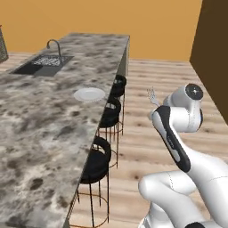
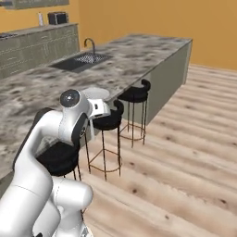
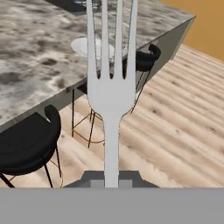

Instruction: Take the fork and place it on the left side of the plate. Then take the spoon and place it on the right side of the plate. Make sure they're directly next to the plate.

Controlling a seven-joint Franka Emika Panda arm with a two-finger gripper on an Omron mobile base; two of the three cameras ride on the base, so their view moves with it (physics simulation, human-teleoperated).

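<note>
Gripper [image 3: 111,183]: closed on the handle of the fork [image 3: 111,94], tines pointing away from the hand, held in the air over the wooden floor [image 1: 147,133], off the counter's edge. Plate [image 1: 89,94]: white, round, flat on the marbled counter [image 1: 40,120] near its stool-side edge. Black stools [image 1: 95,162]: a row beneath that edge. Sink [image 1: 42,64] with faucet [image 1: 54,44]: farther along the counter.
</note>
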